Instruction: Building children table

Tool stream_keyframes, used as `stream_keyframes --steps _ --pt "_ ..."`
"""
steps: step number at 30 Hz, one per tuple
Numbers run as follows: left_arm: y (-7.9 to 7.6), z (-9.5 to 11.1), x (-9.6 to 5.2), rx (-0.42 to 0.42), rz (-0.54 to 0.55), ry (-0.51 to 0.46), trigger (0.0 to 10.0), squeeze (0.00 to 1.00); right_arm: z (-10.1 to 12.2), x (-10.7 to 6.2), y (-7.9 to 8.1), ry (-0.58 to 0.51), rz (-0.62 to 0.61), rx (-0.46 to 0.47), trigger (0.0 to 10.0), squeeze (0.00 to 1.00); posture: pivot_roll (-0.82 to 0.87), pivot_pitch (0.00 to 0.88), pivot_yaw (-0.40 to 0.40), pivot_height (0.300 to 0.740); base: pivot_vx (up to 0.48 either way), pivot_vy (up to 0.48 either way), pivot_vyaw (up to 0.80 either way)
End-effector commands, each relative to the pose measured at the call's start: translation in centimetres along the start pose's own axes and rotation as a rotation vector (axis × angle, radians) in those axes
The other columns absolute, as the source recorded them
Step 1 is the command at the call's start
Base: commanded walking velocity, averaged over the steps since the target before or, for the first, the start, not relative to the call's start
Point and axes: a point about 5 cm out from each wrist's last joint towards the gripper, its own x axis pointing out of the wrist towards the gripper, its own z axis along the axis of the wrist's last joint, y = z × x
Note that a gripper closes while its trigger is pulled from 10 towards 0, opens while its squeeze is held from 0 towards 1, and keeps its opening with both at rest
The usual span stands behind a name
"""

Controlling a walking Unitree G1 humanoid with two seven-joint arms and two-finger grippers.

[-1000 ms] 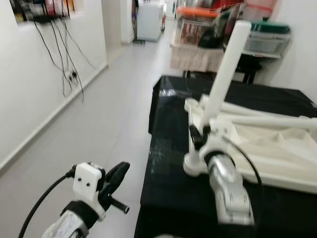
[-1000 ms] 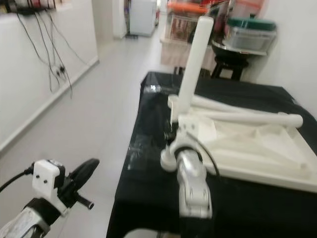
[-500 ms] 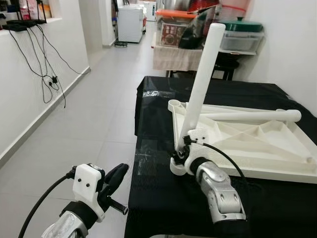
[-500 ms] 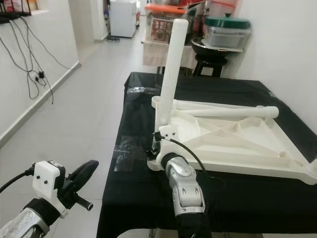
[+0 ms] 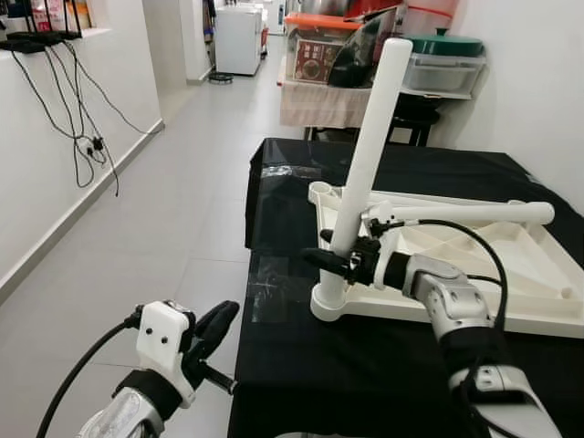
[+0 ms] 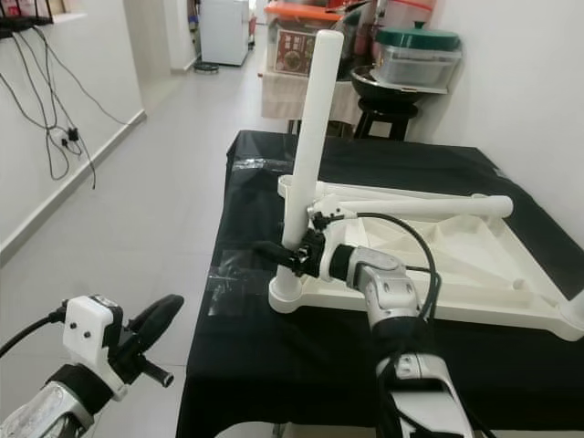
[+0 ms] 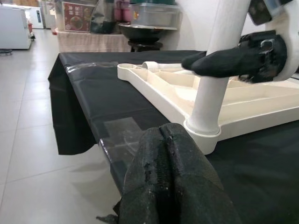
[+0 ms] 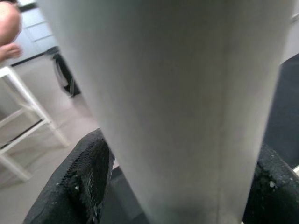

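An upside-down white table top [image 5: 511, 274] lies on the black-covered table. One white table leg [image 5: 370, 146] stands in its near left corner socket, leaning slightly right. A second leg [image 5: 474, 213] lies across the top. My right gripper [image 5: 319, 246] reaches in from the right and is shut on the standing leg a little above the socket. In the right wrist view, its black fingers [image 8: 84, 172] sit on either side of the leg. My left gripper [image 5: 219, 319] hangs low, left of the table over the floor, shut with nothing in it.
The black cloth [image 5: 292, 201] drapes over the table's left edge, with a shiny clear patch near the front. Cables [image 5: 91, 137] hang on the white wall at left. Storage bins [image 5: 438, 64] and a covered stand sit behind the table. Open tiled floor [image 5: 164, 228] runs along the left.
My right arm has swung from in front of the leg round to its right, and the fingers now point left across the leg. The left gripper has stayed put. The camera shifted.
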Motion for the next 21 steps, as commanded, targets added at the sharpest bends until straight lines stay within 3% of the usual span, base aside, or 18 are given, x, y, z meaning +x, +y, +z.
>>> stream_keyframes --steps 1,2,3,5,6,14,21 --pt "-0.1 -0.1 0.0 0.000 0.001 0.006 10.0 0.00 0.0 0.0 -0.2 0.025 0.038 0.028 10.0 0.00 0.06 0.000 -0.098 0.740 0.000 0.000 0.00" --pt "-0.1 -0.1 0.0 0.000 0.001 0.006 10.0 0.00 0.0 0.0 -0.2 0.025 0.038 0.028 10.0 0.00 0.06 0.000 -0.098 0.740 0.000 0.000 0.00" --pt "-0.1 -0.1 -0.1 0.000 0.001 0.007 10.0 0.00 0.3 -0.3 -0.7 0.024 0.019 0.041 4.9 0.00 0.07 0.000 -0.099 0.740 0.000 0.000 0.00" --pt "-0.1 -0.1 -0.1 -0.001 0.001 0.008 10.0 0.00 0.5 -0.4 -0.9 0.019 0.007 0.049 4.9 0.00 0.07 0.000 -0.099 0.740 0.000 0.000 0.00" --pt "-0.1 -0.1 -0.1 -0.001 0.001 0.008 10.0 0.00 0.6 -0.6 -1.1 0.014 0.013 0.062 0.0 0.00 0.07 0.000 -0.101 0.740 0.000 0.000 0.00" --pt "-0.2 -0.1 0.0 -0.001 0.000 0.006 10.0 0.00 0.8 -1.2 -1.4 -0.029 0.055 0.074 0.0 0.00 0.06 0.000 -0.098 0.740 0.000 0.000 0.00" --pt "-0.3 -0.1 0.0 -0.001 -0.001 0.004 10.0 0.00 0.9 -1.4 -1.8 -0.051 0.008 0.043 0.0 0.00 0.06 0.000 -0.111 0.740 0.000 0.000 0.00"
